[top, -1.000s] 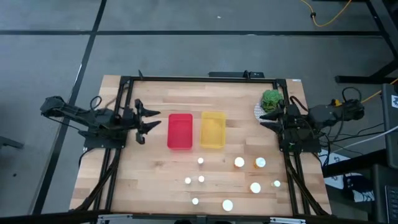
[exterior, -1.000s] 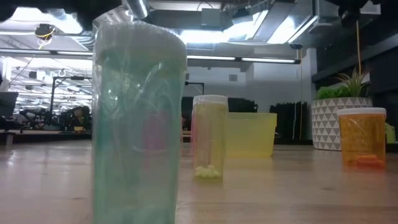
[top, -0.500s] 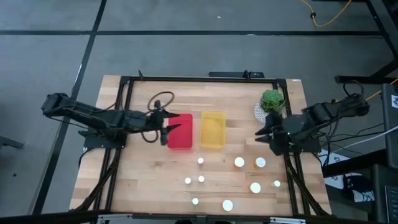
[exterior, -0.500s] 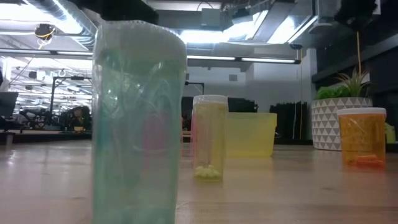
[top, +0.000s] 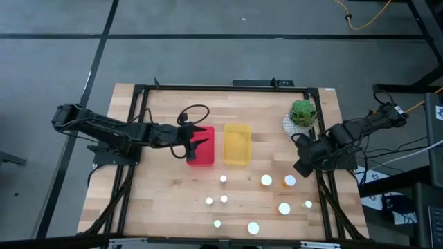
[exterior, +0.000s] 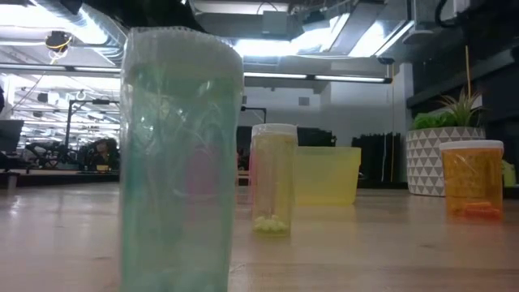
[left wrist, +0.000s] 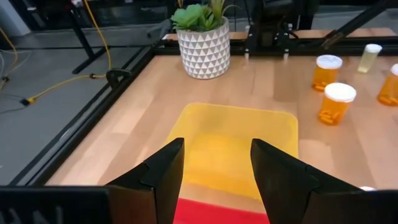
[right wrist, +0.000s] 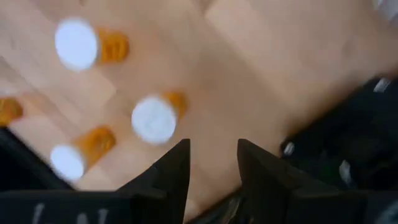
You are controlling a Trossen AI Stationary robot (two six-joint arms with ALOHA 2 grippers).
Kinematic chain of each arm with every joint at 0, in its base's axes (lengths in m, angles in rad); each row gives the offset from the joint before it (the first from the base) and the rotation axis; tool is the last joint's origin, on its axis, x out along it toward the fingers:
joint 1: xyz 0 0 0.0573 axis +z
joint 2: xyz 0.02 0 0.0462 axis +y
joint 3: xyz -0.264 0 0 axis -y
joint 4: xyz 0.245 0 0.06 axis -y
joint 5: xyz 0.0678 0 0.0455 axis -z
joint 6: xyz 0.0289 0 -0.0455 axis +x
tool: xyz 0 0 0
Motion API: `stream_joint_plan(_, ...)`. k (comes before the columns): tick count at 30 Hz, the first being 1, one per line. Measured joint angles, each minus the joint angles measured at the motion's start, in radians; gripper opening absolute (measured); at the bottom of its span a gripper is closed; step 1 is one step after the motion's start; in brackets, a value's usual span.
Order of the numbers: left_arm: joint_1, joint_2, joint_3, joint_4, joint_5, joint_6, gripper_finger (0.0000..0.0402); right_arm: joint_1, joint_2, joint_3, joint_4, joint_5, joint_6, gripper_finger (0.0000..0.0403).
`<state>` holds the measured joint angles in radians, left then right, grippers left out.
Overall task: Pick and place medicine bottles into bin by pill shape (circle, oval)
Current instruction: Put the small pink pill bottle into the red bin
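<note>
Medicine bottles [top: 266, 181] near right end effector [top: 299, 168] (fingers apart)

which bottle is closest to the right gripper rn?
The orange-bodied bottle at the right end of the back row. The right gripper hangs open just beside it, on the plant's side; the white-capped bottle next to it and all the rest sit farther off.
</note>
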<state>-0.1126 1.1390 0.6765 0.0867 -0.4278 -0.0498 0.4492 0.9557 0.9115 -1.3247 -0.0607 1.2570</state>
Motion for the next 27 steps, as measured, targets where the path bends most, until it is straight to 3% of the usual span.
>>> stream_joint_plan(11,0.003,0.0,0.0,0.06,0.0,0.0,0.0179,0.282,0.057,-0.001,0.066,-0.038,0.328,0.0135)
stream_joint_plan(16,0.003,0.0,0.0,0.066,0.0,0.0,0.0179,0.406,0.102,-0.001,0.139,0.007,0.455,0.0135)
stream_joint_plan(27,0.003,0.0,0.0,0.143,-0.001,0.0,0.0179,0.525,0.233,-0.001,0.175,0.051,0.652,0.0135)
